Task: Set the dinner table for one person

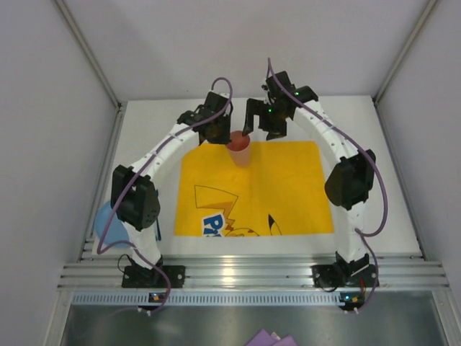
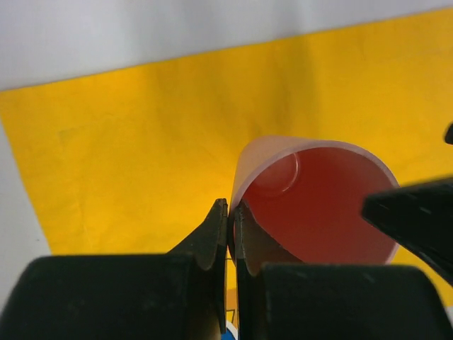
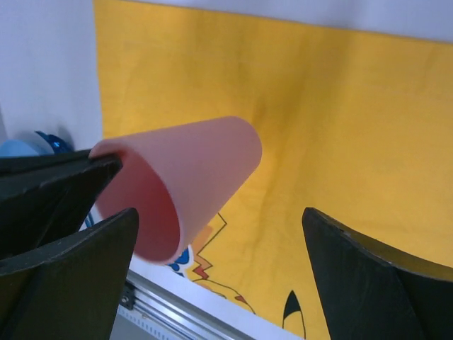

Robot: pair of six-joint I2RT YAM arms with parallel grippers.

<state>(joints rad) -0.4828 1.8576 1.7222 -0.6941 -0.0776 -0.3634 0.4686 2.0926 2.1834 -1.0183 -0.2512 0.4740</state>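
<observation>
Pink cup point(image 2: 318, 205), rim clamped in my left hand point(image 2: 230, 216); my right hand point(image 3: 219, 276) is spread apart. Handover step: next I'd pass it to my right hand.

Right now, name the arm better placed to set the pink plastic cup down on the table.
Left. The left pincer is shut on the rim of the pink plastic cup, over the yellow cloth; the right pincer stands open, gripping nothing.
</observation>
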